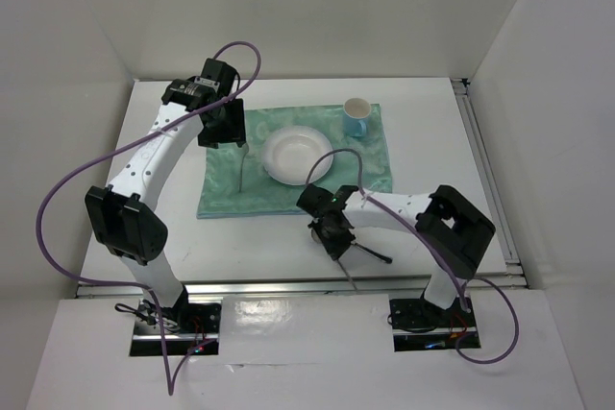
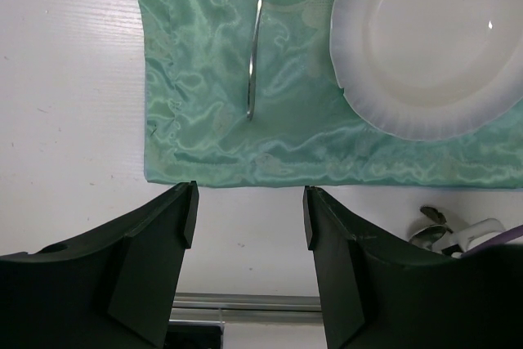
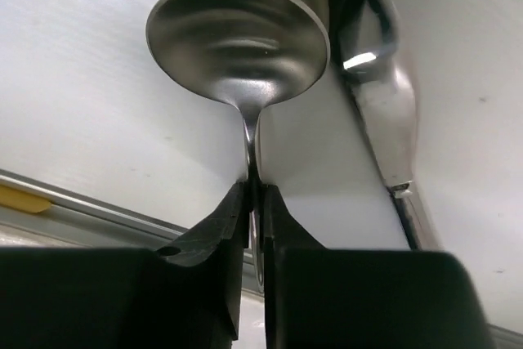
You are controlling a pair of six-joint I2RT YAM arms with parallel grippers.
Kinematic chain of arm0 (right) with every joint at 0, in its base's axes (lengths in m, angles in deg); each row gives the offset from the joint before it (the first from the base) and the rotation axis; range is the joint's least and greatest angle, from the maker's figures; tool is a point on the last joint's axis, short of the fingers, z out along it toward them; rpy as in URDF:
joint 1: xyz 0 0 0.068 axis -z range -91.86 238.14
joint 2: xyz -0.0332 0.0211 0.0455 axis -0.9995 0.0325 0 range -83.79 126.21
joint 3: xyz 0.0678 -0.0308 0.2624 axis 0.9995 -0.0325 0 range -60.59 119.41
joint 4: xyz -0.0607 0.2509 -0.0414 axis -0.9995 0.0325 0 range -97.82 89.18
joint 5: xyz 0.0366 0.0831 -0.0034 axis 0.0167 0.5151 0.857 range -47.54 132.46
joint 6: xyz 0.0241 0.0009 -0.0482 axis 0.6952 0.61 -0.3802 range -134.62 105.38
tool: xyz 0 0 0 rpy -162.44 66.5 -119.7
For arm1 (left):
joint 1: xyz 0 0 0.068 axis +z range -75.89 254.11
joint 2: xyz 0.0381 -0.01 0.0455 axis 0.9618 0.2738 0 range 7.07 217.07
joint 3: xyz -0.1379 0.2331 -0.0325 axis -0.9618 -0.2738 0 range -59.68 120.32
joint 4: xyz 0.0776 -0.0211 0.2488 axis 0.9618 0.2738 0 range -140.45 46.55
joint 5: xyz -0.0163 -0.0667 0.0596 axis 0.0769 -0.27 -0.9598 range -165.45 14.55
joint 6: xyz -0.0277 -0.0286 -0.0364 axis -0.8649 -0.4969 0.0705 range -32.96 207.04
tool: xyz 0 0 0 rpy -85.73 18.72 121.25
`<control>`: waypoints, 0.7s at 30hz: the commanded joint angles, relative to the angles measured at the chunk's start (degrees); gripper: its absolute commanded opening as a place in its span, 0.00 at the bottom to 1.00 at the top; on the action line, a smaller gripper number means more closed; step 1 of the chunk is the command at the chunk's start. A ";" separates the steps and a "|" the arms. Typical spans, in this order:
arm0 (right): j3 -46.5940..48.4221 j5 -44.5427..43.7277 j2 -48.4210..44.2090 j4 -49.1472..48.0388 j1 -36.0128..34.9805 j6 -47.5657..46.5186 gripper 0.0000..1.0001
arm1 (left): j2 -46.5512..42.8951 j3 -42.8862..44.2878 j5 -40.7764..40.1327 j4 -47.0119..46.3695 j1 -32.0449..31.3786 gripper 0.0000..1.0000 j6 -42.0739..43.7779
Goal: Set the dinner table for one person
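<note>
Top view: the worktop (image 1: 221,247) filled mid-frame under a green mat (image 1: 221,194); left wrist view: the left jaws stood open and empty at bottom; right wrist view: the right jaws clamped a spoon (image 3: 237,38) handle, centre.

Mat (image 1: 223,197) fills centre of dinner table (image 1: 432,141). On mat: plate (image 1: 298,154) in middle, cup (image 1: 356,117) at far-right corner, fork (image 1: 240,172) left of plate. Passage along bare far edge, right edge and near strip left of centre. Left arm (image 1: 144,156) spans left edge; left gripper (image 2: 250,194), jaws apart, above mat. Right gripper (image 3: 255,190), clamped on spoon (image 3: 237,42), with knife (image 3: 384,120) just beside, blocks near edge at centre.
</note>
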 commanded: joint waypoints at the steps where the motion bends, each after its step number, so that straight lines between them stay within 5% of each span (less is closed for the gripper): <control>1: 2.30 -0.12 1.80 -2.30 -3.53 -3.77 0.10 | -2.06 -0.07 0.00 -0.27 -0.21 0.71 -0.22; 3: 3.27 -0.73 1.10 -2.83 -4.07 -5.26 0.00 | -2.06 -0.07 0.00 -0.27 -0.21 0.71 -0.74; 12: 9.59 -4.78 -8.48 -7.84 -4.68 -8.26 0.00 | -3.81 1.59 -1.05 0.95 -0.21 0.71 -1.27; 21: 18.74 -3.92 -6.73 -0.19 15.16 2.02 0.00 | -4.34 2.12 -1.06 0.96 -0.21 0.71 -1.80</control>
